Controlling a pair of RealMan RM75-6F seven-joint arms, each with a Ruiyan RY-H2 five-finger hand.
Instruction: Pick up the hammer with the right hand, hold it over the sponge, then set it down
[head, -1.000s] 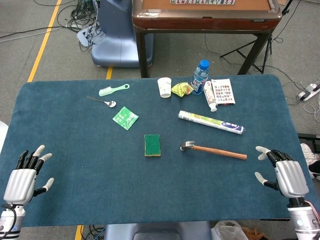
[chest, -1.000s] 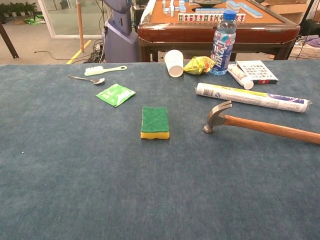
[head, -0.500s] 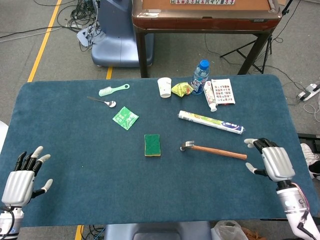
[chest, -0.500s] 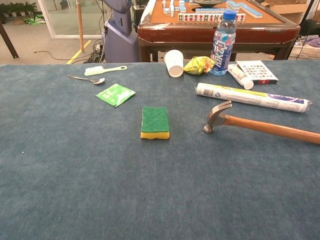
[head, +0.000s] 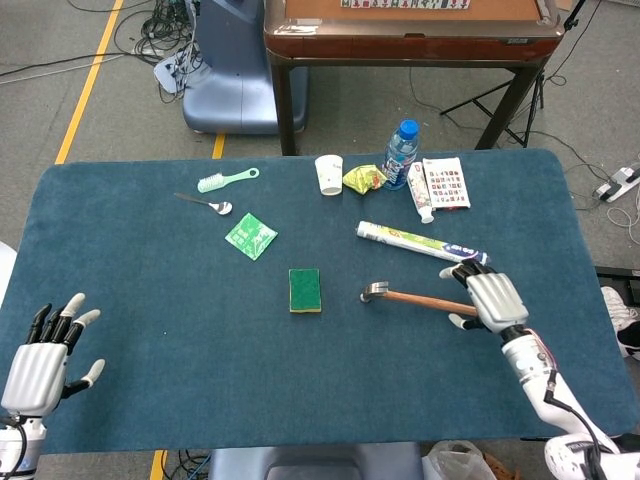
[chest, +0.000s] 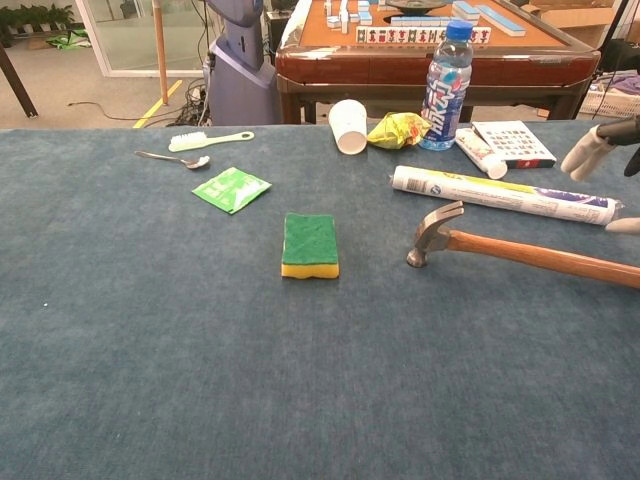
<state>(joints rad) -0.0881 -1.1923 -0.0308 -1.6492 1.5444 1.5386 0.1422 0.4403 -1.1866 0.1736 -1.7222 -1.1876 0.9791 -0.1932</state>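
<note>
The hammer (head: 415, 297) lies on the blue table, its metal head (chest: 436, 232) to the left and its wooden handle (chest: 540, 257) running right. Left of it rests the green and yellow sponge (head: 305, 289) (chest: 310, 245). My right hand (head: 488, 297) hovers over the far end of the handle, fingers spread, holding nothing; its fingertips (chest: 586, 152) show at the chest view's right edge. My left hand (head: 45, 350) hovers open over the table's near left corner, far from both objects.
A rolled white tube (head: 422, 244) lies just behind the hammer. Further back stand a water bottle (head: 399, 154), paper cup (head: 329, 174), yellow wrapper (head: 364, 179), toothpaste (head: 421, 196) and booklet (head: 446, 182). A brush (head: 227, 179), spoon (head: 205, 203) and green packet (head: 251, 236) lie at back left.
My right hand has moved left and away from the table's right edge until it is over the end of the hammer's handle. The left hand has barely shifted. No object has moved.
</note>
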